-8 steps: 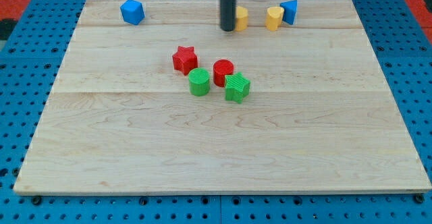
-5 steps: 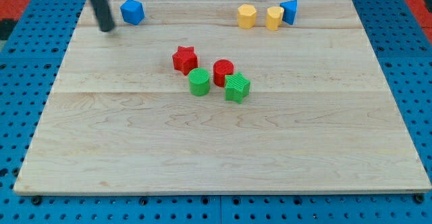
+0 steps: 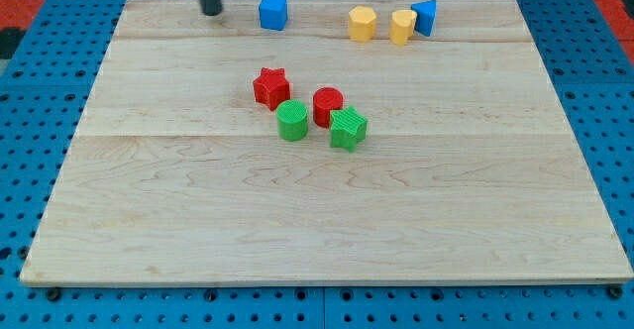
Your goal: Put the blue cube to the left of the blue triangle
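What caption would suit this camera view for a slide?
My tip at the board's top edge, left of the blue cube, with two yellow blocks before the blue triangle.

board: pale matt wood, visible grain | green blocks: ribbed plastic | surround: blue perforated panel

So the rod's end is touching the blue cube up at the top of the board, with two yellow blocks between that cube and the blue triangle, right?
Not quite. The camera view shows my tip apart from the blue cube, off to the view's left of it. The rest holds: two yellow blocks sit between the cube and the blue triangle.
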Controlling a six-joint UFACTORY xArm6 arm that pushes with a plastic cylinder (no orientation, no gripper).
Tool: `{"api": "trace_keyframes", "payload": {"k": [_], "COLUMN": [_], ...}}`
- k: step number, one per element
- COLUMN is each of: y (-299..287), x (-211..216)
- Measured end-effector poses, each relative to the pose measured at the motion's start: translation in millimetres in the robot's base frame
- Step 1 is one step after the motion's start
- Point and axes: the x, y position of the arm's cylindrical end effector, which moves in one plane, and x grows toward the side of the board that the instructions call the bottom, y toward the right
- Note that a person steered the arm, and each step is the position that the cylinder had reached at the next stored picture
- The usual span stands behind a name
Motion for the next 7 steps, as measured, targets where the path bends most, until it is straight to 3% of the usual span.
{"api": "trace_keyframes", "payload": {"k": [1,2,3,4,7], "y": [99,141,61,91,175], "x": [6,21,17,-23,-15]}}
